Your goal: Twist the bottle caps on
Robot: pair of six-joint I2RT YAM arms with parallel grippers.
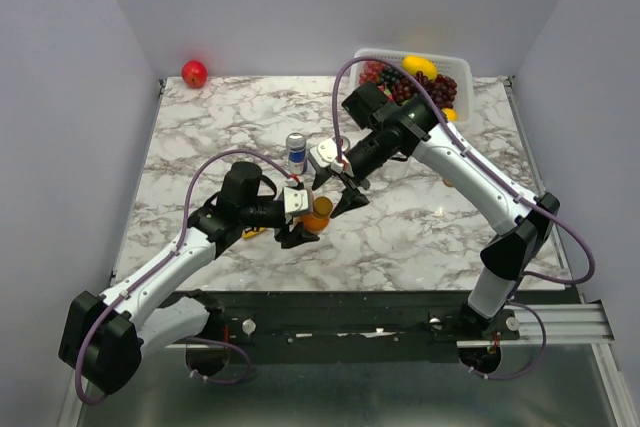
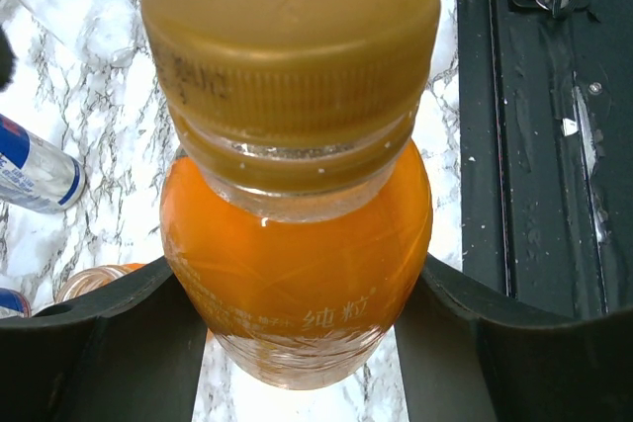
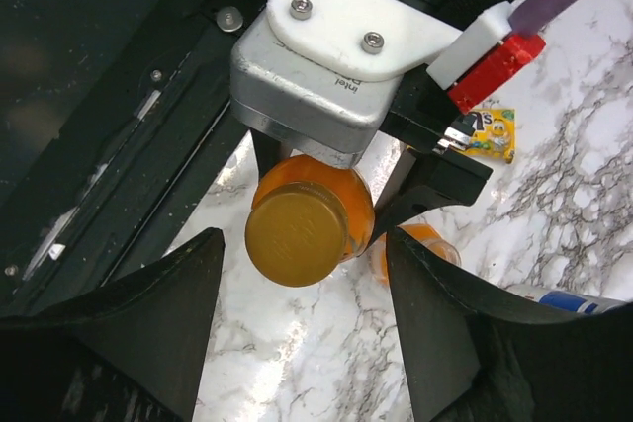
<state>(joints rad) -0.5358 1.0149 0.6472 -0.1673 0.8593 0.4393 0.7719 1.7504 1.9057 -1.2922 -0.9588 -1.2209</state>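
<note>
Item: one small stubby clear-plastic bottle of orange liquid (image 2: 297, 254), clamped across its body by the left arm's fingers (image 2: 89, 343), one on each flank, above the white-and-grey marbled table (image 1: 200, 147). The bottle is held clear of the table. Fitted on the bottle's neck is one gold ribbed round plastic cap (image 2: 292, 37), sitting over the collar ring. How far it is threaded down is not discernible. The right arm's fingers (image 3: 148, 333) are spread, one on either side of the cap with a gap on each side, touching nothing. Key relation: the cap's flat top faces the right wrist, and the bottle's long axis appears to run roughly along that wrist's line of approach, so the right arm is the one placed to close on the cap and twist. Just beyond the bottle is a second orange-filled bottle (image 3: 420, 244), half hidden by a left finger, its top unreadable. Farther beyond the bottle are an upright blue-and-silver drink can (image 1: 296, 152) and a small yellow printed packet (image 3: 490, 133). To the bottle's side, in the left wrist view, are another upright can and a blurred clear object, cut off by the frame edge.
</note>
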